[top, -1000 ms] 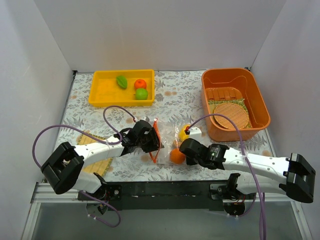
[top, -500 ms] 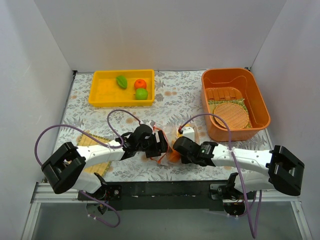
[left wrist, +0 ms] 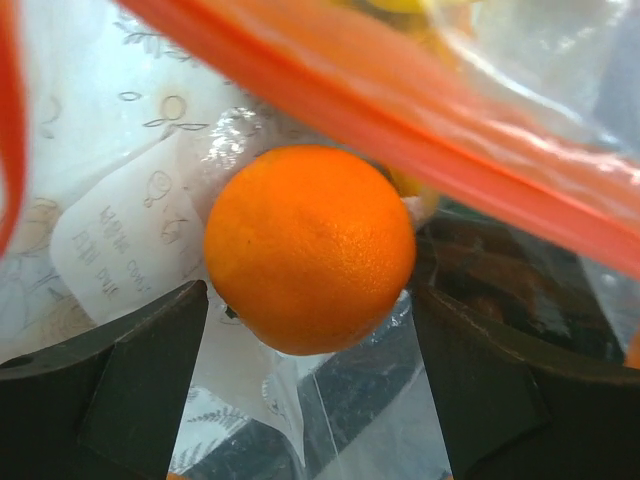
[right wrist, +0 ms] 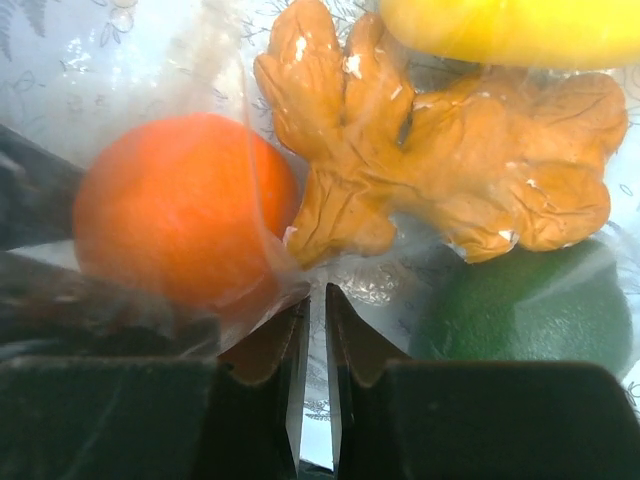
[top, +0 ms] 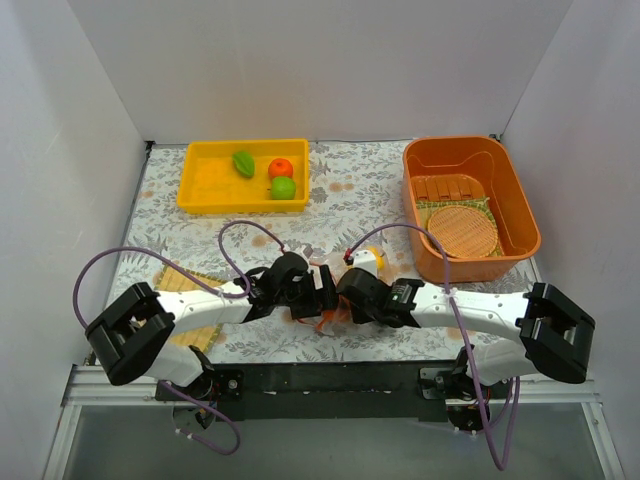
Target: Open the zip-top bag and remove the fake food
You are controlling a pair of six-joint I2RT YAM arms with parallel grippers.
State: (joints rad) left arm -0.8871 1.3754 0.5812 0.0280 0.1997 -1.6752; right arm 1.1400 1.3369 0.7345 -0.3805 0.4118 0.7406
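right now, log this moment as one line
left gripper open at orange | right gripper shut on bag | in bag: orange, tan lump, yellow piece, green piece

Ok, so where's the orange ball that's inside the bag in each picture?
Left wrist: the orange ball fills the middle.
Right wrist: left of middle, beside the tan lumpy piece.
Top external: mostly hidden where the left gripper and right gripper meet.
Shared landmark: the zip-top bag wrapped around it.
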